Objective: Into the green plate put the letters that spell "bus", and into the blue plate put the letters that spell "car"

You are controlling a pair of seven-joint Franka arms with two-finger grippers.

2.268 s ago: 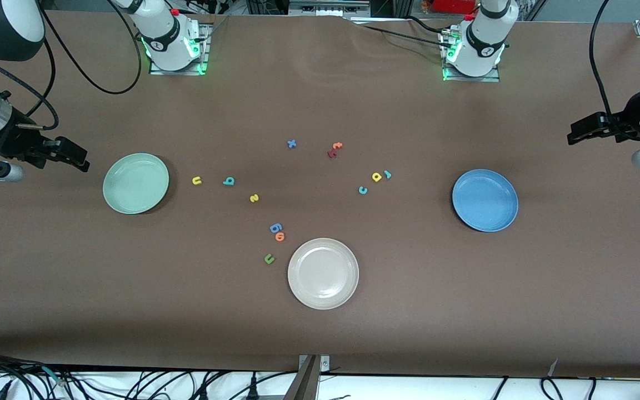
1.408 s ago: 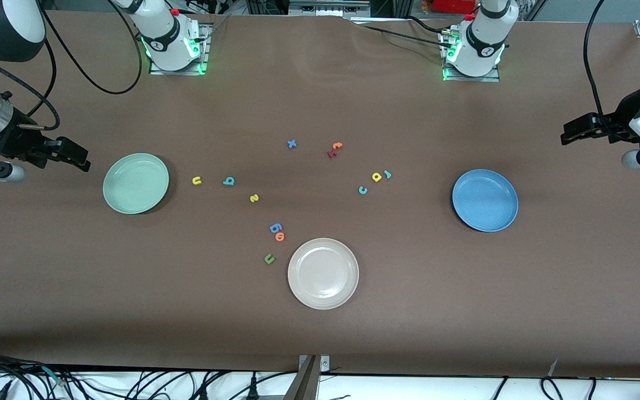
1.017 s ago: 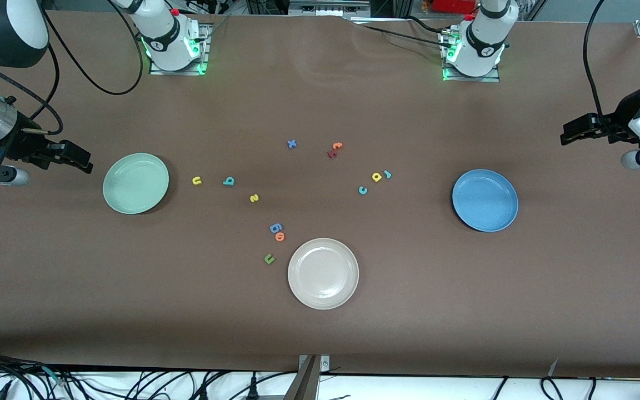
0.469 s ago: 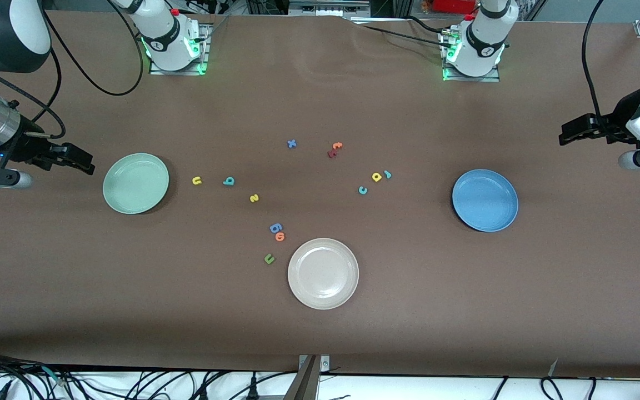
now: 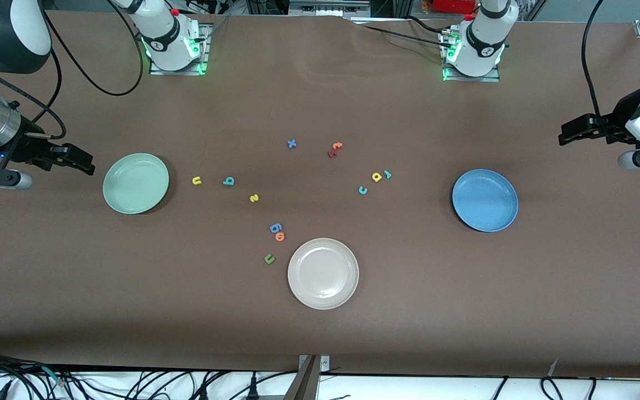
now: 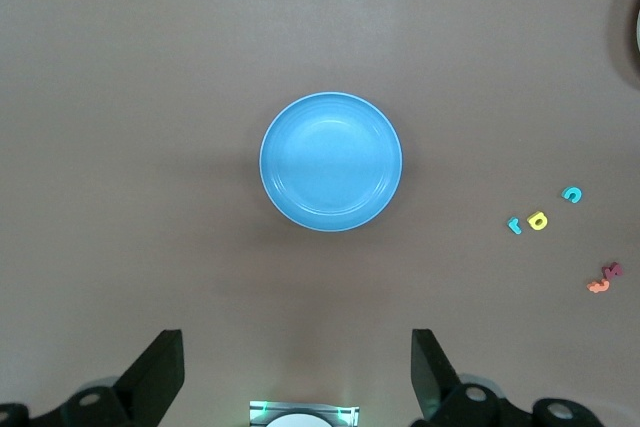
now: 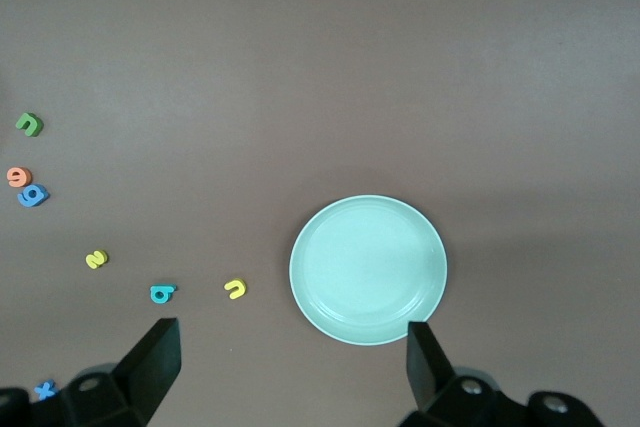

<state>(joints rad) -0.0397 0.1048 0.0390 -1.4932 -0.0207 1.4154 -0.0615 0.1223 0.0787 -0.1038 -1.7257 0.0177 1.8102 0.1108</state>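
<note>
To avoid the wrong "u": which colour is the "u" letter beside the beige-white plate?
Green "u"; the front view shows it best.

Both arms hang raised at their own ends of the desk, each wrist camera looking straight down. The left pincer (image 5: 569, 135) has its black fingers (image 6: 432, 367) spread wide and holds nothing. The right pincer (image 5: 78, 161) is likewise spread wide and empty.
</note>
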